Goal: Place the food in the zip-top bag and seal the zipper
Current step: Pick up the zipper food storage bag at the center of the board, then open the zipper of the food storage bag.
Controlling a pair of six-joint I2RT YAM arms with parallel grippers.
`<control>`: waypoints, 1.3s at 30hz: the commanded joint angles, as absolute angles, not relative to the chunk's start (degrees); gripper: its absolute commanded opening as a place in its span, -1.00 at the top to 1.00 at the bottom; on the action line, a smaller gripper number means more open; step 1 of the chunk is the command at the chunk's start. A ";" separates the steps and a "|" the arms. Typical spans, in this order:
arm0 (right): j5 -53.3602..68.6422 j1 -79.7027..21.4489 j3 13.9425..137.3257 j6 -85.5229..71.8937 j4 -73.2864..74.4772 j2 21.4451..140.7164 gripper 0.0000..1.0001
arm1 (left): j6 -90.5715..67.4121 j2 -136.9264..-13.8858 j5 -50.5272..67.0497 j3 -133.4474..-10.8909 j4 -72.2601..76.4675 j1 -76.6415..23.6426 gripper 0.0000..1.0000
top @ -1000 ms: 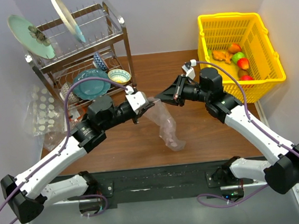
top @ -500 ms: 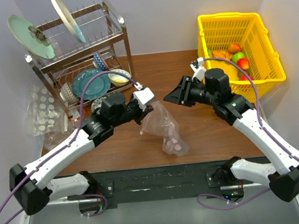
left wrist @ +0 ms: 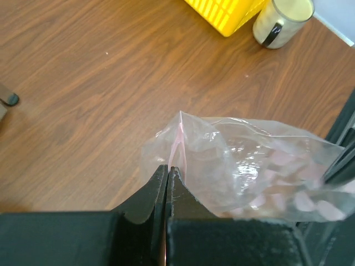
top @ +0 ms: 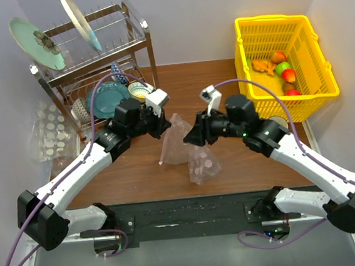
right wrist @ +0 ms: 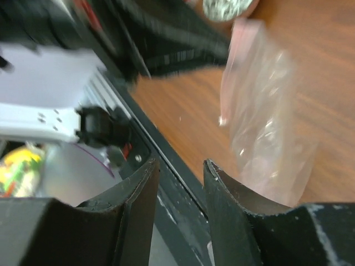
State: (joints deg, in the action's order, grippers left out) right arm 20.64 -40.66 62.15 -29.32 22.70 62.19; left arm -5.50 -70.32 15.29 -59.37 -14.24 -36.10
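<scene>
At mid-table | zip-top bag (top: 191, 155) is hanging, long axis running toward the near edge | left gripper (left wrist: 167, 169) is pinching its zipper (left wrist: 178, 138) corner, jaws fully closed | right gripper (right wrist: 177, 166) is gaping halfway, holding nothing, bag just beside it | food (top: 282, 67) is lying far right in yellow basket (top: 270, 18), right arm nearer | no legible writing.

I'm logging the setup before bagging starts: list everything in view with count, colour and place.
table: one, brown wood, under everything
basket: one, yellow, far right
food: at least five, red, green, orange, tan, in basket
zip-top bag: one, clear pinkish, held up at centre
dish rack: one, metal, far left
plates: three, mostly teal, on rack
bowls: at least two, patterned, in rack
disc bag: one, clear, white discs, left of rack
mug: one, cream, beside basket
left pincer: black, shut on the bag's mouth
right pincer: black, open, beside the bag
</scene>
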 commanded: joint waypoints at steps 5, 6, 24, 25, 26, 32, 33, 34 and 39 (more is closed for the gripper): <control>17.75 -45.44 58.62 -30.50 9.67 67.67 0.20 | -10.37 -67.59 21.71 -60.56 -10.46 -34.37 1.00; 18.01 -45.70 59.41 -30.41 9.67 69.15 0.20 | -10.63 -67.59 20.84 -60.64 -10.63 -34.19 1.00; 3.77 -32.87 76.63 -17.40 19.43 86.12 -0.34 | -14.15 -59.24 30.31 -55.81 -1.06 -29.62 1.00; 5.08 -32.96 77.16 -17.58 17.68 87.44 -0.38 | -14.24 -59.15 30.76 -55.81 -0.79 -29.62 1.00; 8.23 -32.87 78.13 -18.10 16.97 90.32 -0.42 | -14.24 -59.15 31.11 -55.81 -0.88 -29.62 1.00; 15.90 -32.87 73.95 -21.27 11.53 91.15 -0.44 | -13.54 -62.57 26.64 -57.30 -5.34 -29.62 1.00; 16.08 -32.87 72.26 -21.44 10.38 88.62 -0.44 | -13.45 -64.84 24.54 -58.09 -6.93 -29.62 1.00; 16.17 -32.96 70.85 -21.45 9.33 87.46 -0.43 | -13.36 -65.99 24.26 -59.57 -8.51 -29.53 1.00; 17.84 -33.31 57.94 -23.02 4.14 77.98 -0.36 | -14.50 -71.10 27.33 -60.12 -9.67 -29.18 1.00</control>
